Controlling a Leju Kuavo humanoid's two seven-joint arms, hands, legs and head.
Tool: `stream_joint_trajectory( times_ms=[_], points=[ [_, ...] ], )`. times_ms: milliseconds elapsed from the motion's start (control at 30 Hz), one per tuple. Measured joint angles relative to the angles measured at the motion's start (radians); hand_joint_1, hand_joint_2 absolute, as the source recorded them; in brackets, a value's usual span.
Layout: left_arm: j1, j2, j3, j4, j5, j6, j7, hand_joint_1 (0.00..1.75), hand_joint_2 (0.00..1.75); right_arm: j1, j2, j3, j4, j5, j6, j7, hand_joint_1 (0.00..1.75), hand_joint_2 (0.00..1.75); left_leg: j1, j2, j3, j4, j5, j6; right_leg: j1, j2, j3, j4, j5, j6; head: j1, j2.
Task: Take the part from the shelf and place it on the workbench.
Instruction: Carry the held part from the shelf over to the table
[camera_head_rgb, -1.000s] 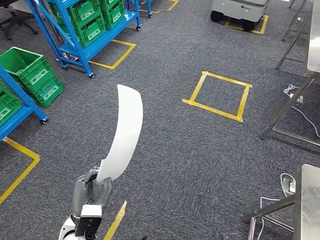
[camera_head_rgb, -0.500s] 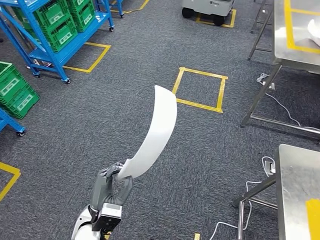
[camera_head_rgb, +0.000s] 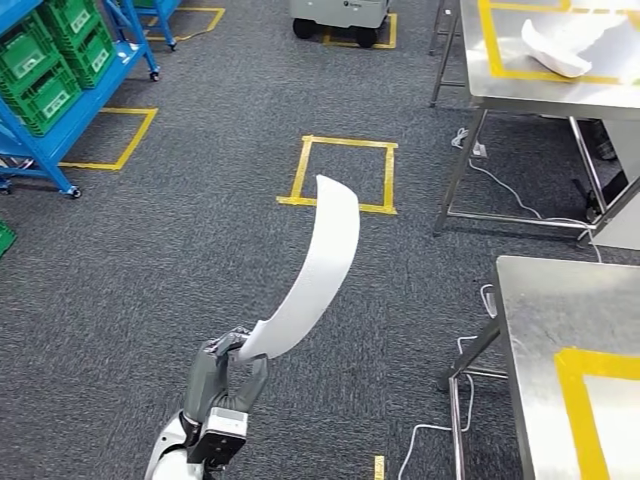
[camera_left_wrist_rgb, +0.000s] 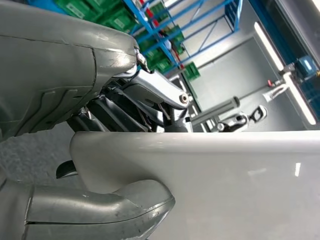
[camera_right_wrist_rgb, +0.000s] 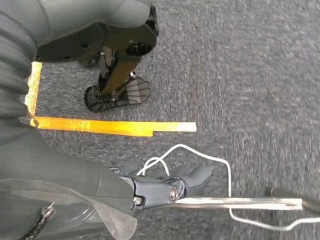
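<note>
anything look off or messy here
Nothing is damaged or spilled. The left hand holds the white curved part by one end. Loose white cables trail on the carpet beside the near workbench, close to its legs.

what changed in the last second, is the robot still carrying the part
The whole head view has swung: the blue shelves slid off toward the left edge and two steel workbenches came in on the right, so the robot turned. Unchanged: the left robot hand still grips the curved white part by its lower end.
</note>
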Motion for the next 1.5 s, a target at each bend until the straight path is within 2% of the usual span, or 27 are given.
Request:
stream_joint_trajectory(
  times_ms=[33,100,167,233,300,333,367,433,500,533,600,667,767,800,833,900,967,1033,1100,1133,1200,1267,1333,1367,1400,1433,1500],
  points=[
    [0.001,0.0,0.0,0.0,0.0,0.0,0.0,1.75,1.75,0.0,0.0,-0.001,0.0,0.0,0.0,0.0,0.0,1.75,-0.001,-0.006,0.004,-0.012,-0.002,0.002,-0.003,0.01,-0.005,-0.001,0.003,0.006,-0.001,0.0],
    [0.001,-0.001,0.001,0.0,0.0,0.0,0.0,1.75,1.75,0.002,0.0,-0.004,0.0,0.001,0.0,0.001,0.0,1.75,0.0,0.014,0.006,-0.026,0.003,0.004,-0.005,0.019,-0.017,-0.002,0.008,0.02,-0.004,0.0],
    [0.001,-0.004,0.001,0.0,0.0,0.0,0.0,1.75,1.75,0.004,-0.001,-0.006,0.0,0.002,0.0,0.001,0.0,1.75,0.004,0.041,0.011,-0.041,0.012,0.009,-0.002,-0.027,-0.04,0.035,-0.02,0.03,0.002,0.0],
    [0.006,-0.005,0.002,0.0,0.002,0.001,0.0,1.75,1.75,0.0,-0.001,-0.007,0.0,0.004,-0.001,0.001,0.0,1.75,0.003,0.073,0.011,-0.046,0.014,0.012,0.0,-0.086,-0.093,0.153,-0.088,0.036,0.008,0.0],
    [0.011,-0.005,0.003,0.0,0.004,0.001,0.0,1.75,1.75,-0.001,-0.001,-0.007,0.0,0.008,-0.002,0.001,0.0,1.75,0.001,0.105,0.009,-0.045,0.014,0.013,-0.001,-0.103,-0.142,0.266,-0.134,0.042,0.009,0.0],
    [0.012,-0.005,0.003,0.0,0.004,0.002,0.0,1.75,1.75,0.001,-0.001,-0.007,0.0,0.01,-0.002,0.001,0.0,1.75,0.0,0.119,0.009,-0.045,0.014,0.013,-0.001,-0.106,-0.141,0.274,-0.129,0.044,0.009,0.0],
    [0.012,-0.005,0.003,0.0,0.004,0.002,0.0,1.75,1.75,0.003,-0.001,-0.007,0.0,0.011,-0.002,0.001,0.0,1.75,0.0,0.131,0.009,-0.045,0.013,0.012,-0.001,-0.111,-0.117,0.238,-0.106,0.044,0.009,0.0],
    [0.012,-0.005,0.003,0.0,0.004,0.002,0.0,1.75,1.75,0.004,-0.002,-0.008,0.0,0.012,-0.003,0.001,0.0,1.75,-0.003,0.153,0.013,-0.043,0.009,0.006,0.002,-0.145,-0.03,0.091,-0.05,0.04,0.01,0.0],
    [0.012,-0.005,0.004,0.0,0.005,0.003,0.0,1.75,1.75,0.0,-0.002,-0.008,0.0,0.013,-0.003,0.001,0.0,1.75,-0.008,0.17,0.015,-0.039,0.005,-0.002,0.006,-0.173,0.028,-0.007,-0.025,0.028,0.007,0.0],
    [0.012,-0.005,0.004,0.0,0.005,0.004,0.0,1.75,1.75,-0.001,-0.002,-0.008,0.0,0.014,-0.003,0.001,0.0,1.75,-0.011,0.177,0.016,-0.038,0.004,-0.006,0.008,-0.175,0.034,-0.018,-0.026,0.021,0.006,0.0],
    [0.011,-0.005,0.004,0.0,0.005,0.007,0.0,1.75,1.75,0.002,-0.002,-0.008,0.0,0.017,-0.003,0.0,0.0,1.75,-0.01,0.19,0.019,-0.036,0.001,-0.015,0.007,-0.154,0.031,-0.018,-0.021,0.008,0.004,0.0],
    [0.011,-0.006,0.004,0.0,0.006,0.01,0.0,1.75,1.75,0.003,-0.002,-0.008,0.0,0.021,-0.003,-0.001,0.0,1.75,-0.006,0.162,0.01,-0.006,-0.027,-0.028,0.003,-0.133,0.031,-0.021,-0.017,-0.003,0.0,0.0],
    [0.014,-0.004,0.008,0.001,0.005,0.013,0.0,1.75,1.75,0.0,-0.002,-0.009,0.0,0.028,-0.002,-0.002,0.0,1.75,0.002,0.098,-0.067,0.173,-0.124,-0.04,0.001,-0.098,0.029,-0.022,-0.011,-0.013,-0.006,0.0],
    [0.015,-0.003,0.01,0.002,0.005,0.014,0.0,1.75,1.75,0.0,-0.002,-0.01,0.0,0.032,-0.002,-0.002,0.0,1.75,0.002,0.091,-0.093,0.228,-0.14,-0.04,0.001,-0.085,0.028,-0.021,-0.01,-0.014,-0.006,0.0],
    [0.015,-0.003,0.013,0.004,0.004,0.014,0.0,1.75,1.75,0.0,-0.002,-0.012,0.0,0.035,-0.001,-0.002,0.0,1.75,0.003,0.088,-0.106,0.252,-0.136,-0.039,0.001,-0.071,0.027,-0.02,-0.009,-0.014,-0.006,0.0],
    [0.015,-0.003,0.021,0.006,0.0,0.015,0.002,1.75,1.75,0.001,-0.002,-0.019,0.0,0.042,0.0,-0.002,0.0,1.75,0.002,0.076,-0.078,0.183,-0.073,-0.031,0.002,-0.043,0.028,-0.018,-0.009,-0.014,-0.006,0.0],
    [0.014,-0.005,0.028,0.008,-0.005,0.015,0.003,1.75,1.75,0.0,-0.002,-0.025,0.0,0.05,0.001,-0.002,0.0,1.75,0.004,0.027,-0.025,0.053,-0.006,-0.016,0.002,-0.017,0.025,-0.015,-0.008,-0.01,-0.005,0.0],
    [0.013,-0.006,0.032,0.011,-0.009,0.015,0.004,1.75,1.75,-0.002,0.0,-0.03,-0.001,0.055,0.002,-0.002,0.0,1.75,0.004,-0.011,0.0,-0.015,0.009,-0.005,-0.002,0.006,0.012,-0.013,-0.003,0.002,-0.006,0.0],
    [0.012,-0.008,0.035,0.013,-0.011,0.015,0.004,1.75,1.75,0.0,0.0,-0.033,-0.001,0.058,0.002,-0.002,0.0,1.75,0.004,0.001,0.002,-0.029,0.006,0.0,-0.007,0.026,-0.002,-0.015,0.003,0.018,-0.009,0.0],
    [0.012,-0.01,0.036,0.014,-0.011,0.015,0.005,1.75,1.75,0.002,0.0,-0.035,-0.001,0.06,0.002,-0.002,0.0,1.75,0.006,0.013,0.004,-0.036,0.009,0.003,-0.006,0.017,-0.007,-0.012,0.0,0.024,-0.009,0.0],
    [0.011,-0.014,0.04,0.016,-0.013,0.015,0.006,1.75,1.75,0.002,0.0,-0.039,-0.002,0.064,0.003,-0.002,0.0,1.75,0.009,0.043,0.01,-0.049,0.015,0.01,-0.002,-0.039,-0.04,0.046,-0.039,0.034,-0.004,0.0],
    [0.012,-0.015,0.047,0.02,-0.014,0.016,0.007,1.75,1.75,-0.002,0.0,-0.045,-0.002,0.069,0.004,-0.002,0.0,1.75,0.007,0.076,0.01,-0.05,0.015,0.014,-0.002,-0.093,-0.102,0.177,-0.108,0.042,0.0,0.0],
    [0.012,-0.015,0.052,0.025,-0.017,0.016,0.008,1.75,1.75,-0.002,0.0,-0.049,-0.003,0.072,0.005,-0.002,0.0,1.75,0.005,0.107,0.009,-0.05,0.013,0.015,-0.004,-0.104,-0.141,0.266,-0.136,0.048,0.0,0.0],
    [0.012,-0.015,0.054,0.028,-0.018,0.016,0.008,1.75,1.75,0.0,0.0,-0.05,-0.003,0.074,0.006,-0.001,0.0,1.75,0.005,0.12,0.01,-0.049,0.012,0.014,-0.004,-0.107,-0.132,0.256,-0.122,0.05,0.001,0.0],
    [0.011,-0.015,0.056,0.031,-0.02,0.016,0.009,1.75,1.75,0.001,0.0,-0.052,-0.003,0.075,0.006,-0.001,0.0,1.75,0.005,0.131,0.011,-0.049,0.011,0.012,-0.004,-0.114,-0.101,0.204,-0.093,0.05,0.001,0.0],
    [0.01,-0.016,0.057,0.033,-0.021,0.016,0.009,1.75,1.75,0.001,-0.001,-0.054,-0.003,0.077,0.006,-0.001,0.0,1.75,0.004,0.142,0.014,-0.049,0.009,0.009,-0.003,-0.129,-0.055,0.127,-0.06,0.048,0.001,0.0],
    [0.008,-0.016,0.062,0.036,-0.022,0.016,0.01,1.75,1.75,-0.003,-0.002,-0.057,-0.004,0.082,0.007,0.0,0.0,1.75,-0.001,0.161,0.018,-0.046,0.004,0.0,0.002,-0.16,0.017,0.003,-0.022,0.036,0.0,0.0]
  ],
)
